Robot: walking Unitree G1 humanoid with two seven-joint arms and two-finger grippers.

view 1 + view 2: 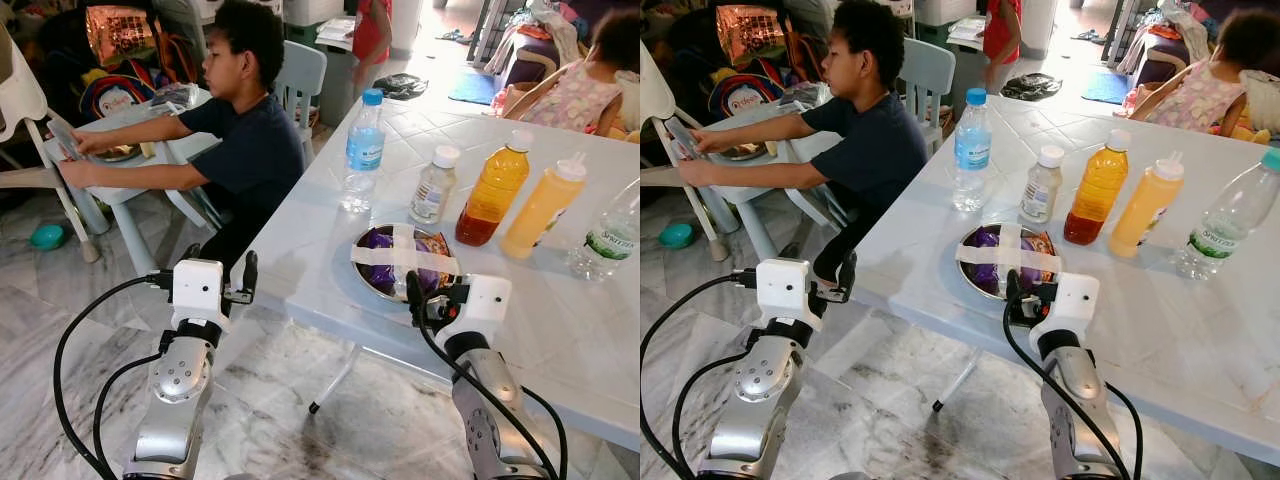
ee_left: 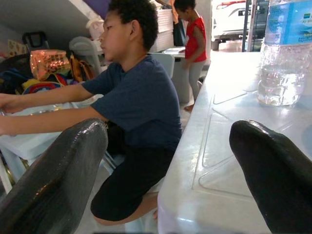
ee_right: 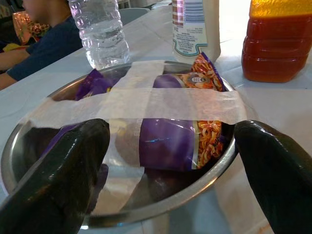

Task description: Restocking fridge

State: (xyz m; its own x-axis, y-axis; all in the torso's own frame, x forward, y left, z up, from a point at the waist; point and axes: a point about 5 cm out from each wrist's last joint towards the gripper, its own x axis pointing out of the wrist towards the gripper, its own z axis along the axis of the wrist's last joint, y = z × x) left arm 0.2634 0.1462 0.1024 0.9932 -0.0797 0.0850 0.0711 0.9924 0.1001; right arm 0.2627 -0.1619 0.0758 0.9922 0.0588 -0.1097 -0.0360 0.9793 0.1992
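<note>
Your shallow round steel bowl (image 1: 372, 275) sits low-centre in the head view, near the pale blue table's (image 1: 560, 340) front edge — purple snack packets (image 3: 168, 141) inside, half hidden under a cross of white tape (image 3: 146, 105). The right gripper (image 3: 170, 175) has its fingers spread wide at the bowl's near rim, holding nothing. Behind stand a clear water bottle (image 1: 364, 150), a small white-capped bottle (image 1: 434, 186) and two orange juice bottles (image 1: 494, 188). The left gripper (image 1: 218, 285) — fingers apart, empty — hovers off the table's left edge, near a seated person (image 1: 245, 140).
</note>
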